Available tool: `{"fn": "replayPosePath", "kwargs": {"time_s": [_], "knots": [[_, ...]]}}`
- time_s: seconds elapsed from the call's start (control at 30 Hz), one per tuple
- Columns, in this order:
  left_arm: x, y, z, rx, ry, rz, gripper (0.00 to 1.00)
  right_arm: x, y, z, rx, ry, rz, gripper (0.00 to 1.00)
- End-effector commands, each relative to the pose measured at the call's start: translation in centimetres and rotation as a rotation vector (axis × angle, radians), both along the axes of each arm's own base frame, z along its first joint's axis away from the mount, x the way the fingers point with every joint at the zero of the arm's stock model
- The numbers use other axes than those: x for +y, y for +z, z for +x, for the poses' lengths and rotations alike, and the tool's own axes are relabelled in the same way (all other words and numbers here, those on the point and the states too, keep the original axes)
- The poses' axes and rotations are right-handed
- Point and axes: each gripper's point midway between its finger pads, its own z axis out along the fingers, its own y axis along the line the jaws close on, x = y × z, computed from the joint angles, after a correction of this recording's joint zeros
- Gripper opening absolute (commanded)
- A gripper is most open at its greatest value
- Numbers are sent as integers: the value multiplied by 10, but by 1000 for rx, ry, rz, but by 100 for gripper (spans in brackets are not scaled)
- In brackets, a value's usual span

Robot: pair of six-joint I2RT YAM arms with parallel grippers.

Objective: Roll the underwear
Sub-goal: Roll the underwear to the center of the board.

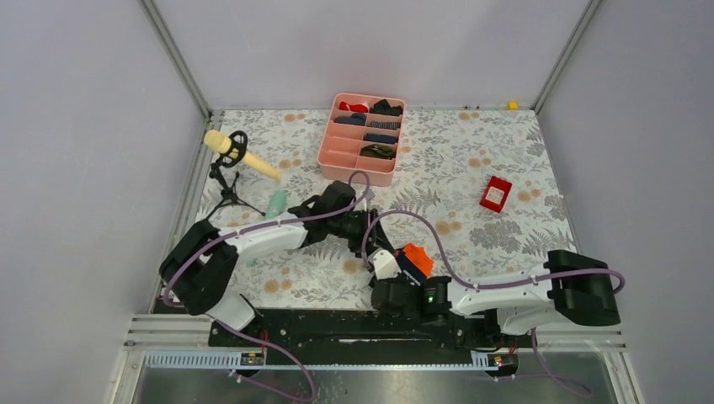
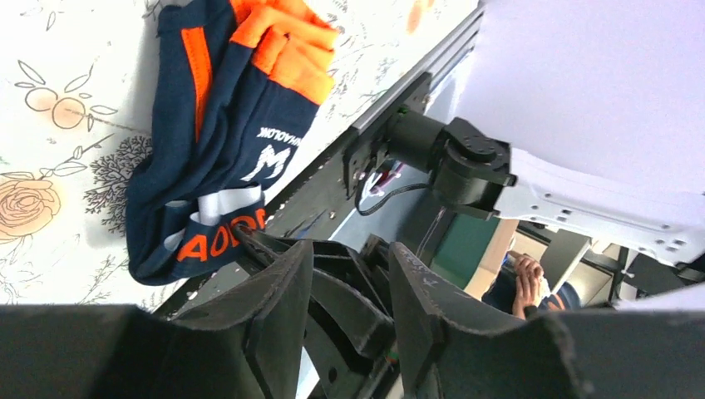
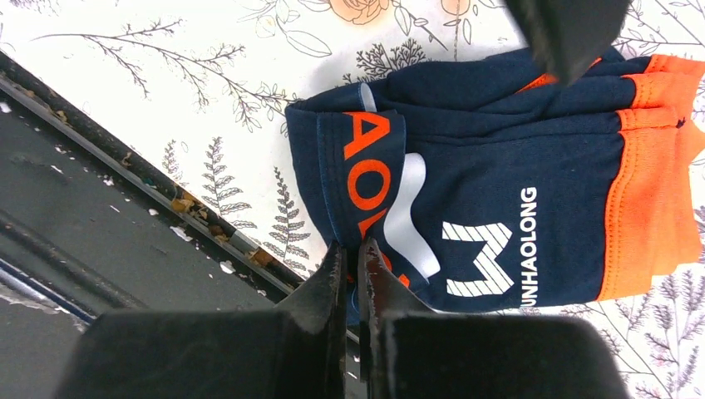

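The underwear (image 1: 414, 258) is dark navy with orange leg hems. It lies partly folded on the floral table near the front edge, and shows in the left wrist view (image 2: 224, 133) and the right wrist view (image 3: 499, 199). My right gripper (image 1: 396, 268) is shut on its near folded edge, at the orange lettering (image 3: 353, 253). My left gripper (image 1: 375, 236) hovers just left of and behind the garment, open and empty (image 2: 349, 274). One of its fingers (image 3: 569, 33) shows above the cloth in the right wrist view.
A pink tray (image 1: 337, 156) with small rolled garments stands at the back centre. A red box (image 1: 495, 194) lies to the right. A yellow microphone on a tripod (image 1: 240, 156) and a green object (image 1: 275, 204) are at the left. A black rail (image 1: 337, 324) runs along the front edge.
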Motion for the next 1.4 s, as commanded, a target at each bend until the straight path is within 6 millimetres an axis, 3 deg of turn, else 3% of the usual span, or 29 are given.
{"fn": "replayPosePath", "kwargs": {"time_s": [0.0,0.17,0.37,0.5,0.83,0.97,1.37], "knots": [[6,24,14,-31,82,-59,39,1,-5,-8,95,-3,82,0],[23,29,16,-44,136,-60,39,-1,-6,-11,198,-24,197,0],[35,18,4,-50,113,-14,42,0,-11,-18,389,-36,325,0],[41,4,-7,-36,65,23,56,11,-3,-23,504,-13,423,0],[68,-26,-31,-12,-31,192,80,15,8,-12,683,-40,578,0],[62,-38,-39,-1,-77,234,78,14,3,-11,696,-48,561,0],[35,-73,-26,77,-35,231,64,15,3,-7,690,-46,557,0]]}}
